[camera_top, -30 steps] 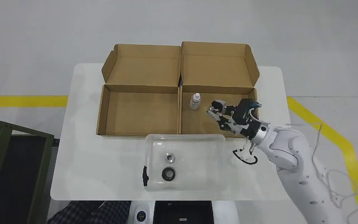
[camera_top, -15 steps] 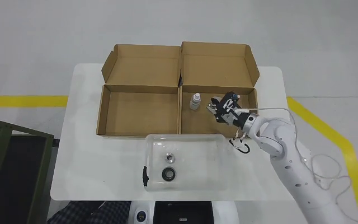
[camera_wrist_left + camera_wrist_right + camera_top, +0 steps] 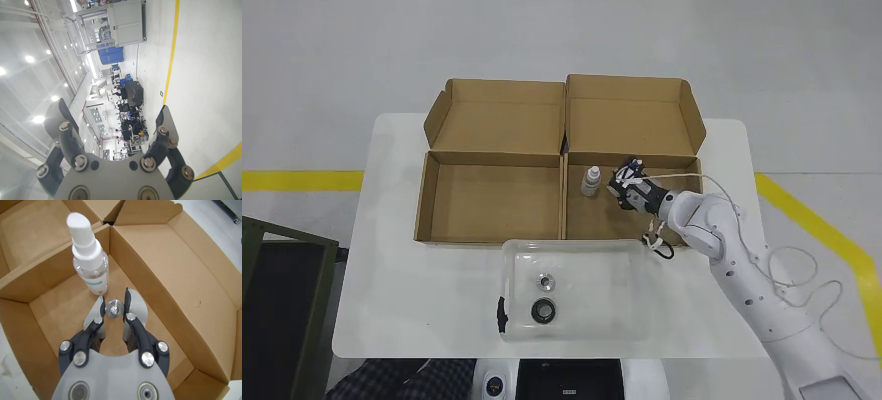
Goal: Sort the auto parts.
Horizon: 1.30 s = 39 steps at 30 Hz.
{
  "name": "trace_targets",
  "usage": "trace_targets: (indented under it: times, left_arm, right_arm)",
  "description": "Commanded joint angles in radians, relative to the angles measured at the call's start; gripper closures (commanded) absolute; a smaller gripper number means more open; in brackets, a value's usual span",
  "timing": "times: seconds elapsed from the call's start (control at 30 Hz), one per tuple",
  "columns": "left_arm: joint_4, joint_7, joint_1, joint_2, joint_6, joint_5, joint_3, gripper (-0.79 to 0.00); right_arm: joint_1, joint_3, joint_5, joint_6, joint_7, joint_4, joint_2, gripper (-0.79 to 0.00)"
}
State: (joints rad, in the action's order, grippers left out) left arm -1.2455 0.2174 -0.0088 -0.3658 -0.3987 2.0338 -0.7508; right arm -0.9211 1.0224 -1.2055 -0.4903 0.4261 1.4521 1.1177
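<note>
Your right pincer (image 3: 114, 310) is clenched on a small round metal part (image 3: 114, 310), held above the right cardboard box (image 3: 587, 222), just beside the one spray bottle (image 3: 90, 262). Two boxes stand side by side, this one and the left box (image 3: 492, 200). In the clear tray (image 3: 627, 300) on the surface (image 3: 392, 280) lie two parts, a metal piece (image 3: 546, 282) and a black ring (image 3: 544, 311). Your left pincer (image 3: 112, 106) gapes, holding nothing.

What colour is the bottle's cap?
White cap, best in the right wrist view.
</note>
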Motion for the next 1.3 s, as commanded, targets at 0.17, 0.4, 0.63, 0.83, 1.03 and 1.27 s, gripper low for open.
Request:
trace_targets:
  times: [0.17,0.4,0.63,0.83,1.03,1.27]
  left_arm:
    - [0.000,0.000,0.000,0.000,0.000,0.000,0.000,-0.785]
    - [0.000,0.000,0.000,0.000,0.000,0.000,0.000,-0.785]
    - [0.000,0.000,0.000,0.000,0.000,0.000,0.000,-0.785]
    - [0.000,0.000,0.000,0.000,0.000,0.000,0.000,-0.785]
    - [0.000,0.000,0.000,0.000,0.000,0.000,0.000,-0.785]
    - [0.000,0.000,0.000,0.000,0.000,0.000,0.000,-0.785]
  right_arm:
    - [0.043,-0.031,0.005,0.000,-0.004,-0.071,0.015,-0.249]
    - [0.057,-0.042,0.020,-0.009,-0.010,-0.091,0.024,-0.289]
    - [0.025,0.006,0.012,-0.018,-0.011,-0.014,0.013,-0.480]
    - [-0.044,0.073,-0.004,-0.036,0.008,0.119,-0.007,-0.511]
    - [-0.136,0.125,0.011,-0.081,0.027,0.276,-0.024,-0.520]
    - [-0.286,0.169,0.026,-0.111,0.039,0.473,-0.042,-0.548]
